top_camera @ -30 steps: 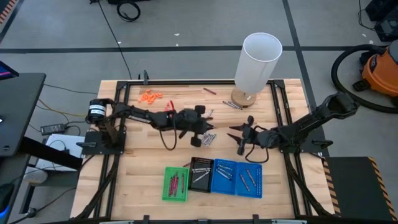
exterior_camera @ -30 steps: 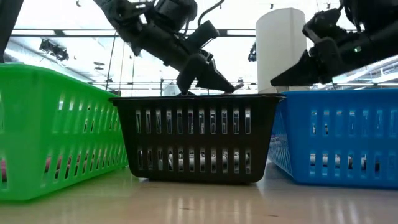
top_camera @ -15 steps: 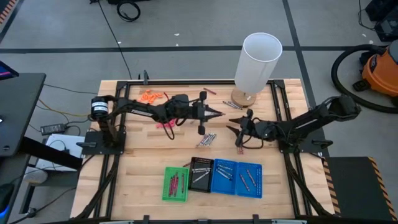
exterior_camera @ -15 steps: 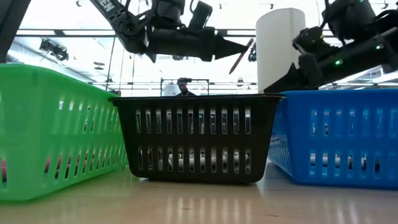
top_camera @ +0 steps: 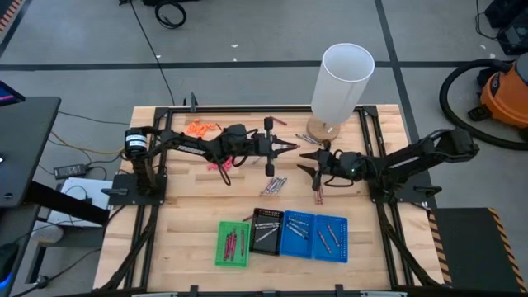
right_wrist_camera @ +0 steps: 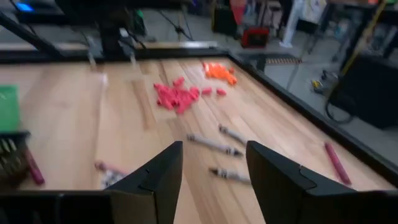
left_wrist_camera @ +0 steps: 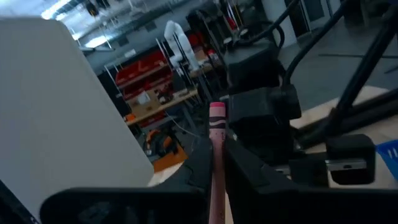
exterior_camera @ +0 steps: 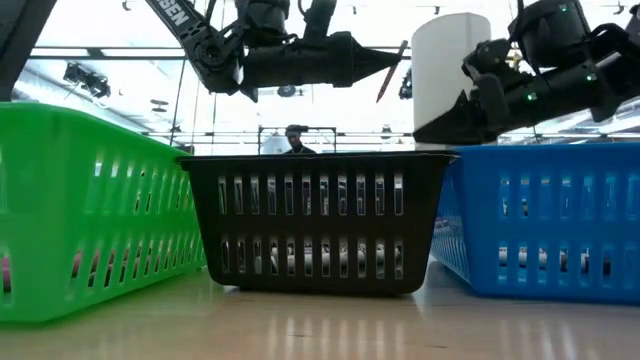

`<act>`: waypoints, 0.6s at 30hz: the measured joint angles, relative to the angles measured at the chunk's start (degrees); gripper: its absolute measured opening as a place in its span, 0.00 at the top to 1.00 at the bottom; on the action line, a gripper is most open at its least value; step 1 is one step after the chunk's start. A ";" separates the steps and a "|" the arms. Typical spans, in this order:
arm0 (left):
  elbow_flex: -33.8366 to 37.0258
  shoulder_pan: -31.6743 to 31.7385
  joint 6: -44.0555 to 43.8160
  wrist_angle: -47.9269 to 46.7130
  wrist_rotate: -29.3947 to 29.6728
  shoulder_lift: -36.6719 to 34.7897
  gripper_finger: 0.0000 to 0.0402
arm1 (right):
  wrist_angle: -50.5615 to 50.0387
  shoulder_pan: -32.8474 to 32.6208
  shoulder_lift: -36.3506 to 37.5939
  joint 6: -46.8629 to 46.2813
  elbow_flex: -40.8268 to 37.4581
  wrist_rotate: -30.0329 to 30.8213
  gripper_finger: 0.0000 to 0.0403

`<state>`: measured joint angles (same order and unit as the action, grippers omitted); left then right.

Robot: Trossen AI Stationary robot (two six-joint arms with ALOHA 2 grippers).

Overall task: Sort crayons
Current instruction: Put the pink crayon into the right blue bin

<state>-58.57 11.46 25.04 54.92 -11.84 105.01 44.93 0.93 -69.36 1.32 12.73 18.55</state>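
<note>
left pincer point(top_camera: 293, 146) pinched on a maroon crayon point(left_wrist_camera: 215, 152), stick jutting past the fingertips, raised over mid-table; right pincer point(top_camera: 307, 162) spread wide just beside, facing it, holding nothing.

Even overhead light on the table point(top_camera: 190, 210), bright window glare (perhaps overexposed) behind the low view, wrist views blurred.
</note>
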 joint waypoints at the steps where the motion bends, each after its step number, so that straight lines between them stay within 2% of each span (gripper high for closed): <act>1: 0.00 0.00 0.00 0.57 0.00 0.00 0.92 | 1.08 0.34 0.00 0.43 0.01 -0.86 0.53; 7: 0.00 -0.42 -1.30 1.07 -0.01 0.02 0.92 | 4.95 1.47 -0.54 1.49 0.02 -2.25 0.48; 11: 0.00 -1.65 -3.73 1.03 -0.87 0.12 0.92 | 10.60 1.61 -3.09 3.68 0.02 -3.12 0.47; 18: -1.49 -4.62 -2.94 2.16 -0.94 1.80 0.92 | 16.60 0.60 -8.22 4.29 0.04 -3.82 0.48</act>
<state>-60.05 6.84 22.10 57.08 -12.78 106.81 61.54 1.53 -77.58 5.61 12.78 14.72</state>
